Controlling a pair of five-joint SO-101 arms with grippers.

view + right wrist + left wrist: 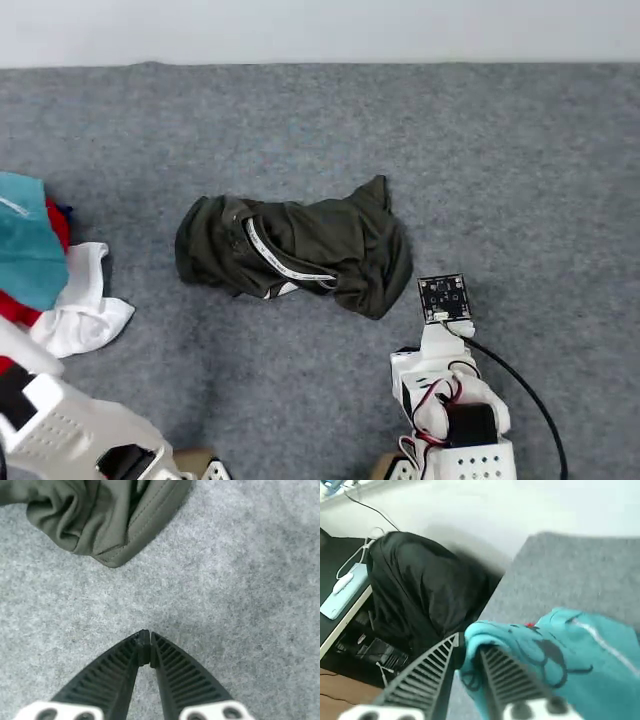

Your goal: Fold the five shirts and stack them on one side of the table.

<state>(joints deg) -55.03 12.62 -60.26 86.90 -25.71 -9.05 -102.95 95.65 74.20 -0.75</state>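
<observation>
In the high view, a crumpled olive shirt (pixel 295 255) is seen mid-table on grey felt (pixel 500 150); a teal shirt (pixel 25 240) is heaped with a red shirt (pixel 15 308) and a white shirt (pixel 85 310) at the left edge. In the left wrist view, the left gripper (pixel 468 647) is clamped on a soft teal shirt fold. In the right wrist view, the right gripper (pixel 144 649) is closed and empty, ribbed tips touching, near the olive shirt's stitched hem.

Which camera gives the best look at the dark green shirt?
The high view: the whole dark green shirt lies crumpled in the middle of the table, outline complete. The right wrist view catches just one bunched edge of it, ahead of the shut right gripper. The left wrist view faces the teal shirt instead.
</observation>
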